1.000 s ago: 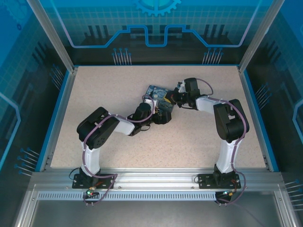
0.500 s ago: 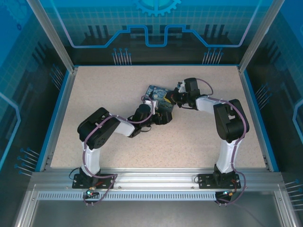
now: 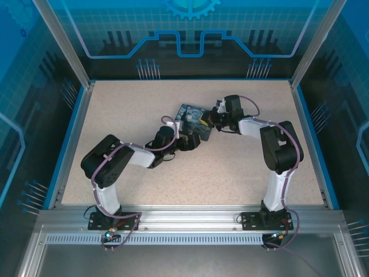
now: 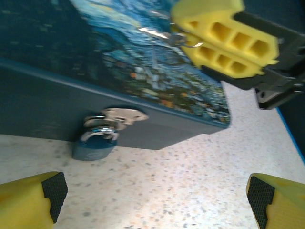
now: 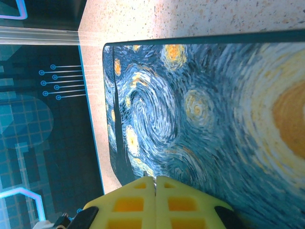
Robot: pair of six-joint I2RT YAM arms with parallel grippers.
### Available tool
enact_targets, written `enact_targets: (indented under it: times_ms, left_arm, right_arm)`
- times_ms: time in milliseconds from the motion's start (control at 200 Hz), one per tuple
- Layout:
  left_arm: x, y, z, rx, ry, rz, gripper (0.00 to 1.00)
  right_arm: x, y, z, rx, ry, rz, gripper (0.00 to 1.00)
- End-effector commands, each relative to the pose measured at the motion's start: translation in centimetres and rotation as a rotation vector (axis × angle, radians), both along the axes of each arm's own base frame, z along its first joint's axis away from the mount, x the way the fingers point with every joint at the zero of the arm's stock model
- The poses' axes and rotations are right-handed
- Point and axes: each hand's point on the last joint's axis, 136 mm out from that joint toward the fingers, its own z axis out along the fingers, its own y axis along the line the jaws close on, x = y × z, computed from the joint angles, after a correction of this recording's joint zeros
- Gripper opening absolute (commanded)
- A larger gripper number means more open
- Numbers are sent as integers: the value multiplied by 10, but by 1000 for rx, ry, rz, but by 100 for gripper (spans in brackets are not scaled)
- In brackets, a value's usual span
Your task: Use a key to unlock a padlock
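The small bluish padlock hangs by its silvery shackle from the metal hasp on the front wall of the night-sky box, its body resting on the table. My left gripper is open just in front of it, with one black pad at each lower corner and nothing between them. Above the lid, my right gripper is shut on the thin grey key, whose blade sticks out past the yellow tips. In the top view the left gripper and right gripper flank the box.
The speckled table lies bare to the left, far side and right of the box. A blue rim and dark walls close it in. The painted lid lies under the shut yellow fingertips.
My left arm has drawn back to the left, so its open gripper sits a little farther from the box front. The right arm has not moved.
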Motion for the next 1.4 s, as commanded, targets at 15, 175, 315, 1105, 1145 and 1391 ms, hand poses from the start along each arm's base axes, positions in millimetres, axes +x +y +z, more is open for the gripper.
enact_targets:
  times_ms: [15, 175, 315, 1105, 1145, 1391]
  left_arm:
    - [11, 4, -2, 73, -30, -5, 99]
    - [19, 2, -10, 111, -42, -8, 99]
    - [23, 2, -16, 148, -53, -10, 99]
    - [37, -29, -30, 179, -71, -35, 99]
    - [36, -33, -30, 169, -71, -36, 99]
    - [30, -43, -20, 68, -70, -41, 99]
  right_arm:
    - [-9, -8, -33, -46, 96, -6, 0]
    - [-10, -8, -34, -54, 96, 3, 0]
    - [-12, -9, -39, -60, 105, 7, 0]
    - [-10, -7, -47, -54, 121, 18, 0]
    - [-10, -8, -47, -55, 120, 17, 0]
    - [-10, -9, -46, -57, 119, 18, 0]
